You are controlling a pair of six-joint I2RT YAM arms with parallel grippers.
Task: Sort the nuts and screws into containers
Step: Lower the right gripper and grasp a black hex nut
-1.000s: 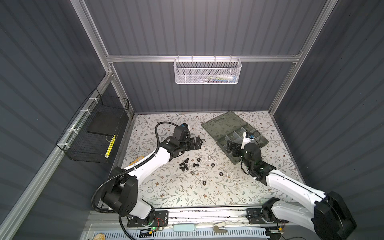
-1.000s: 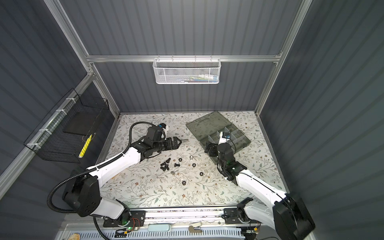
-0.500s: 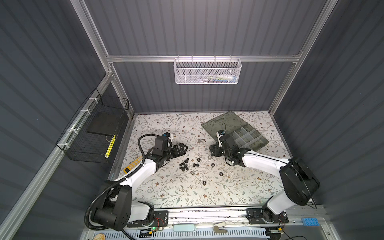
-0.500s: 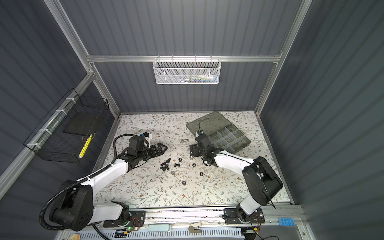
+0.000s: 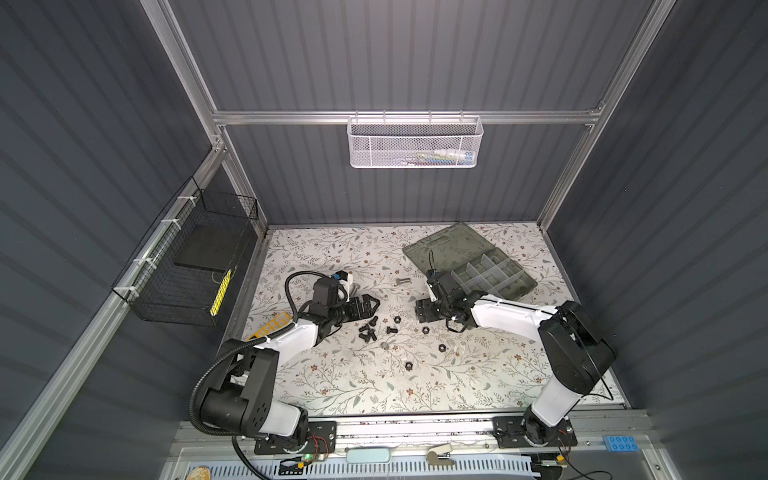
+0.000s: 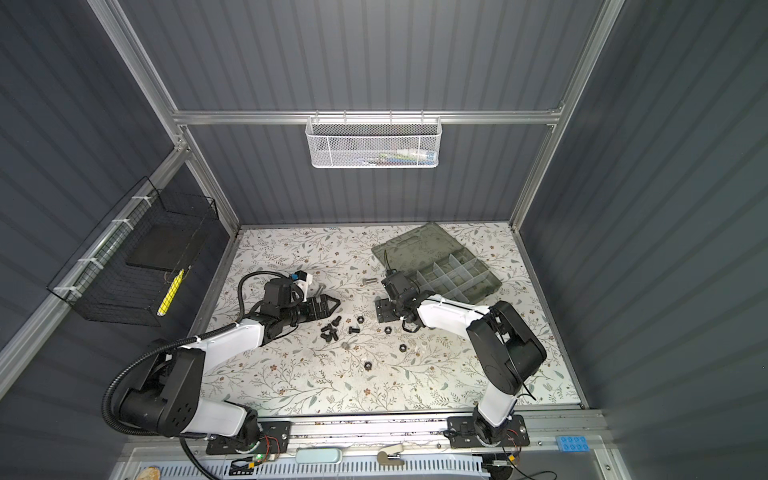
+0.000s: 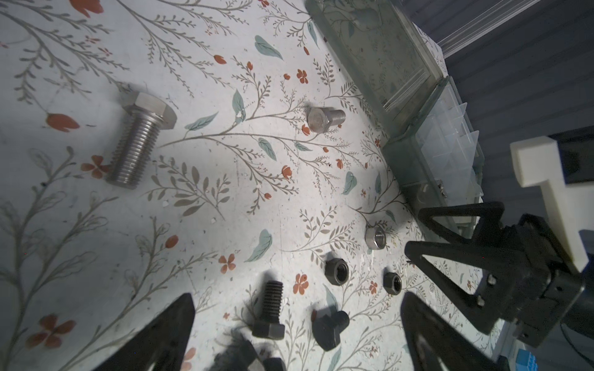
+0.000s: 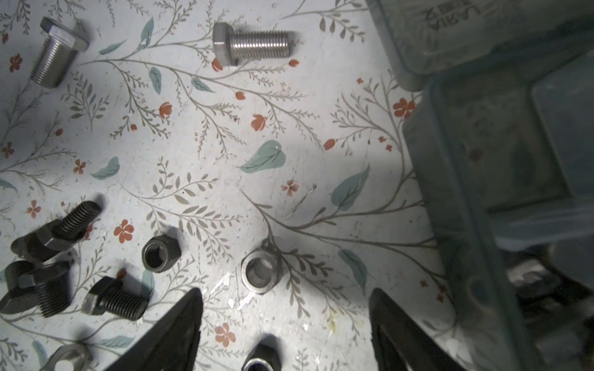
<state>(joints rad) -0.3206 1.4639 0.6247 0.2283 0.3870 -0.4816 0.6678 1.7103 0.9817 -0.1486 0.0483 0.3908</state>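
I watch a closed booth of dark grey ribbed walls. A white mesh basket (image 5: 415, 143) hangs at the upper centre of both top views and a black wire basket (image 5: 187, 270) at the left, both well apart from the work. The counter (image 5: 374, 386), under a pale flowered sheet, is flat and looks smooth, so I expect that small metal can slide on it.

The flat translucent grey-green plastic organizer case (image 5: 490, 274) lies open at the upper right of the counter. I cannot tell if any compartment already has a piece inside.

The left tool (image 5: 371, 306) hovers at centre left with its jaws at their widest and holds nothing. The black short bolts (image 5: 365, 329) lie just below it in the frame. The right tool (image 5: 420, 311) is at the centre, beside the lower left corner of the case. Its jaws are apart, with only bare counter between the tips, so it grips nothing.

The coming move turns on the silver hexagonal metal nut (image 8: 258, 271). In the right wrist view it sits just beyond the fingertips (image 8: 184, 321), nearer to the middle of the gap than to either finger. It lies flat with the hole upward, so there is no long axis to line up with. A black hexagonal nut (image 8: 261, 358) lies deeper inside the gap, toward the palm. The right arm is clearly the nearer one. I judge that it needs a small advance and a side shift before closing.
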